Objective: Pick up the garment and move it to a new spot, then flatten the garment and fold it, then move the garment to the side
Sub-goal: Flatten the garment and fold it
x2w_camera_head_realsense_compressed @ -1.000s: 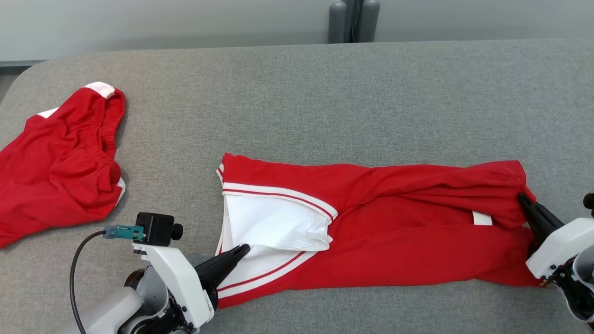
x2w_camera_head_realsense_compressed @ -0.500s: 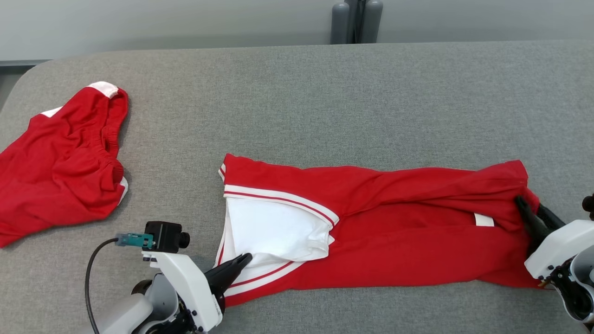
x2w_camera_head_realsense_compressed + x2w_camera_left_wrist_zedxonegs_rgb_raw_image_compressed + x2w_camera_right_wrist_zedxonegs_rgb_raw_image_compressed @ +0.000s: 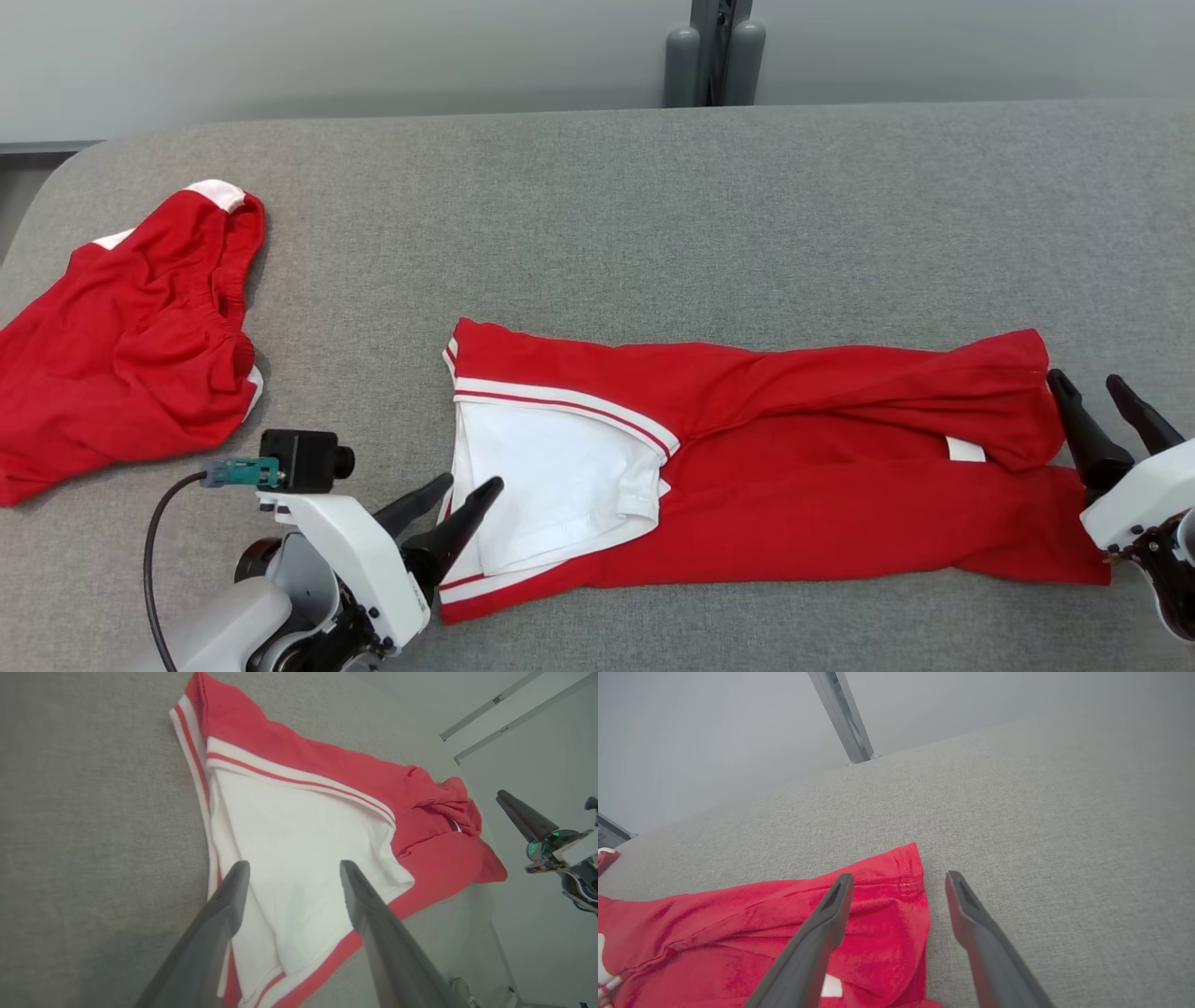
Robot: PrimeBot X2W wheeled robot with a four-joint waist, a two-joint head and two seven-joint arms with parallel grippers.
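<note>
Red cloth with white bands, the garment (image 3: 794, 467) lies stretched from left to right in the lower middle of the head view, on the grey fabric surface (image 3: 597, 215). Its left end shows a white panel (image 3: 551, 485) with thin red and white stripes along the border, and its right end is a bunched red hem. At the lower left of the frame the left tool (image 3: 469, 481) has its two dark fingers wide apart, the tips at the left border of the white panel, and it has hold of nothing. At the right edge the right tool (image 3: 1085, 378) is spread wide too and grips nothing, its tips just beside the red hem. In the right wrist view one finger is over the hem corner and the other over bare surface. A second red garment (image 3: 121, 355) lies crumpled at the left edge, well apart.
</note>
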